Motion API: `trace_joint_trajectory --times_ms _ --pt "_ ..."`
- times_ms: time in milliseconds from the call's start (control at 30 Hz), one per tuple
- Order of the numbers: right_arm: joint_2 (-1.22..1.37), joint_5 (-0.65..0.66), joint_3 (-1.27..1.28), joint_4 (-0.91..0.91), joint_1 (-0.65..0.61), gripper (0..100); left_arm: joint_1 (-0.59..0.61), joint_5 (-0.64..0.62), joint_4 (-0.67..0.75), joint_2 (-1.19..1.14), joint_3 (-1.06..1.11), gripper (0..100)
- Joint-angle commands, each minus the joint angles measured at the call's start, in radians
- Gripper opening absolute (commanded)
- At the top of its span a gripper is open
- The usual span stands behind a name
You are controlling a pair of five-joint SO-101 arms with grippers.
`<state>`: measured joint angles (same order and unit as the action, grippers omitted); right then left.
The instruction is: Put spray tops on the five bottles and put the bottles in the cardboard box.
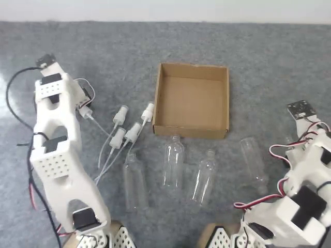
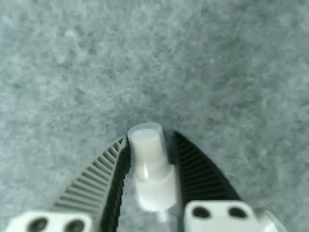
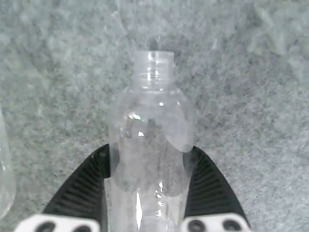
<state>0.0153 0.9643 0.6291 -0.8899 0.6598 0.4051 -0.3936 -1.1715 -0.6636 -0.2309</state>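
Frame edge crops the spray top just past its collar, held in the left gripper. The bottle in the right gripper loses its base; second bottle mostly cropped.

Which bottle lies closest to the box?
The middle bottle of the three in front of the box: its neck nearly meets the front wall; the others lie farther off.

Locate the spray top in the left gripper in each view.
High view: spray top at the left gripper, left of the loose tops.
Left wrist view: centre, between the fingers.
Right wrist view: a bottle in the right gripper instead.
Shared landmark: grey mat.
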Motion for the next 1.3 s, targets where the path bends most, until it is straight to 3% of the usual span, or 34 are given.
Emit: trace_joint_trajectory --times_ms 0,167,333,533,633,800,1033,1133,1267 --pt "0.024 0.014 0.026 0.022 -0.022 0.7 -0.026 0.023 -0.015 0.023 -0.088 6" --pt "0.024 0.014 0.026 0.022 -0.016 0.7 -0.089 0.035 -0.104 0.02 -0.269 3" --pt "0.018 0.014 0.026 0.024 -0.019 0.9 -0.15 0.087 -0.245 0.023 -0.582 1" --pt "0.016 0.009 0.021 0.015 -0.021 1.0 -0.152 0.272 -0.598 0.023 -1.107 1" --pt "0.016 0.008 0.021 0.012 -0.021 1.0 -0.117 0.336 -0.589 0.071 -1.136 1" --pt "0.015 0.006 0.02 -0.013 -0.018 1.0 -0.11 0.483 -0.589 0.287 -0.814 1" --pt "0.015 -0.138 -0.026 -0.015 -0.022 1.6 -0.117 0.709 -0.585 0.77 -0.156 1" --pt "0.013 -0.193 -0.035 -0.015 -0.024 9.4 -0.117 0.775 -0.535 0.953 0.137 1" --pt "0.013 -0.204 -0.035 -0.015 -0.036 20.4 -0.118 0.784 -0.336 1.183 0.542 1"
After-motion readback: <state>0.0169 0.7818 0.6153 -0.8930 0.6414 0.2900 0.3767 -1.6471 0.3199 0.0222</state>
